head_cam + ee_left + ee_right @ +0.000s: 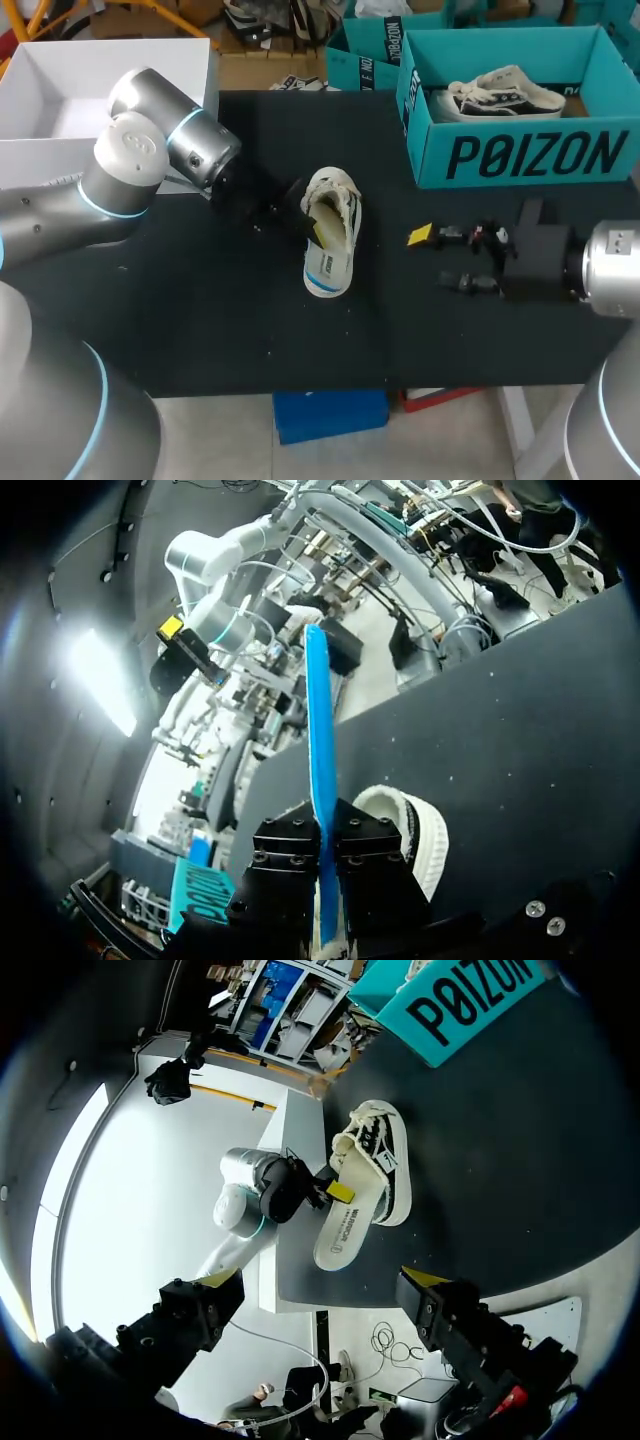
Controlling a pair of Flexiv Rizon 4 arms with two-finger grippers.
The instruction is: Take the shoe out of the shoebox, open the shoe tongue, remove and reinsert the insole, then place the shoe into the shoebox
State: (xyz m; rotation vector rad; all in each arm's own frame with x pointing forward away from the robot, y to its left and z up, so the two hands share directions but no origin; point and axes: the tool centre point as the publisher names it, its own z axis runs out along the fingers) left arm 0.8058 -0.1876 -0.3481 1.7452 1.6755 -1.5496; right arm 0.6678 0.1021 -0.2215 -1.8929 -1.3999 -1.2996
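Nearest, at the shoe's point(345, 200) four o'clock, the right gripper point(434, 258) hangs wide open and empty. The left gripper point(328, 845) is clamped on the insole point(320, 720), probably to steer it. Farther, at two o'clock, the shoebox point(520, 160) holds a second shoe point(505, 92), crowding the return spot.

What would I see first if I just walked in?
Probably the white sneaker lying in the middle of the black table, with my left gripper shut on its insole, which looks blue seen edge-on. Next comes the bright teal shoebox at the table's far right, holding another sneaker.
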